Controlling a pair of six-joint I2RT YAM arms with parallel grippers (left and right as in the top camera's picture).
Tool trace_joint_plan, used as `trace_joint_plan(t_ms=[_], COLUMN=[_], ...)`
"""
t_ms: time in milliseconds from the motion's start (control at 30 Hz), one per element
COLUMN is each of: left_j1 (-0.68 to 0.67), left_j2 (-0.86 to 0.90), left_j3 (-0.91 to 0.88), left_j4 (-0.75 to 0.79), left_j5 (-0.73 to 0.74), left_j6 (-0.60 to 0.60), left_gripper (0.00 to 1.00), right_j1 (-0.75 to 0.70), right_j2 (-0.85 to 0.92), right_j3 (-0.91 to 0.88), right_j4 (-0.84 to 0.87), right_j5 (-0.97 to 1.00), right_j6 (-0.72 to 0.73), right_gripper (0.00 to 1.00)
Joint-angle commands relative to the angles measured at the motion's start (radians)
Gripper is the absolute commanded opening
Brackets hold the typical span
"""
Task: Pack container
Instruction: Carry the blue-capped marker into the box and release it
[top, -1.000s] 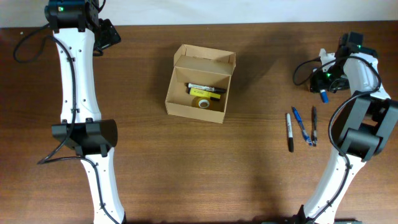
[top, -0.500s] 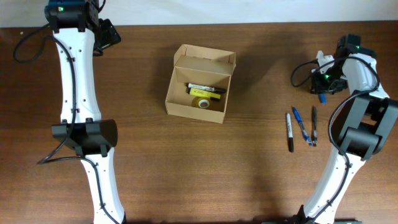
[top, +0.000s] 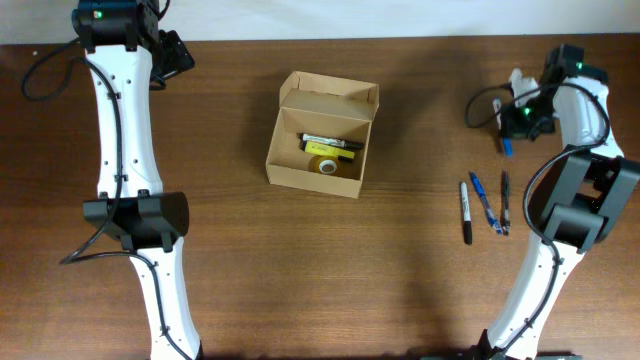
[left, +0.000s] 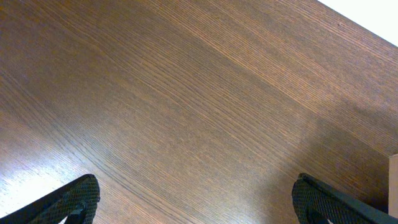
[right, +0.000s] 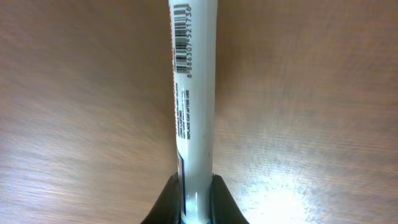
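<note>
The container (top: 310, 177), a small tan cardboard box, stands open at the table's middle with its flap lid (top: 330, 97) tipped back. A yellow tape roll (top: 325, 164) and markers (top: 330, 144) lie inside. At the far right my right gripper (top: 517, 122) is shut on a white marker (right: 194, 93) with a barcode; its blue end (top: 508, 149) pokes out below the fingers. In the right wrist view the right gripper (right: 196, 202) pinches the barrel from both sides. My left gripper (top: 172, 55) hangs open at the far left, and in its own view the left gripper (left: 199, 205) has only bare wood between its fingers.
A black marker (top: 466, 212), a blue pen (top: 484, 202) and a black pen (top: 505, 202) lie side by side on the table in front of the right gripper. A corner of the box (left: 394, 186) shows at the right edge of the left wrist view.
The right gripper has shut on the white marker and shifted slightly toward the table's far edge with it. The left arm has not moved.
</note>
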Motion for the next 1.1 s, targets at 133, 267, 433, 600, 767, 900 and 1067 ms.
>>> trace_joint_plan(t_ms=[133,267,433,600,767,900,1067], left_j1=[0.006,0.006,0.006,0.006,0.006,0.006,0.006], left_j2=[0.009,0.009,0.009,0.009,0.009,0.009,0.009], left_j3=[0.006,0.006,0.006,0.006,0.006,0.006,0.006], left_j4=[-0.002,-0.002,-0.002,-0.002,-0.002,-0.002,-0.002], left_j5=[-0.011,-0.011,-0.011,-0.011,-0.011,-0.011,-0.011], left_j6=[0.009,0.009,0.009,0.009,0.009,0.009,0.009], left_gripper=[1.00,1.00,1.00,1.00,1.00,1.00,1.00], right_j1=[0.147,0.278,0.494,0.666,0.767,0.785,0.777], right_j2=[-0.048,-0.074,-0.074,-0.073,-0.066,-0.062,-0.061], right_j3=[0.360,0.536,0.711,0.701,0.634,0.534,0.373], right_j4=[-0.114,-0.196,-0.317,-0.377,-0.402,-0.388,-0.329], right_j5=[-0.091,-0.080,0.002,0.066,0.077,0.097,0.097], right_j6=[0.089,0.089,0.027,-0.071,-0.134,-0.179,-0.202], right_gripper=[0.06,0.05,0.04,0.05,0.04,0.05,0.04])
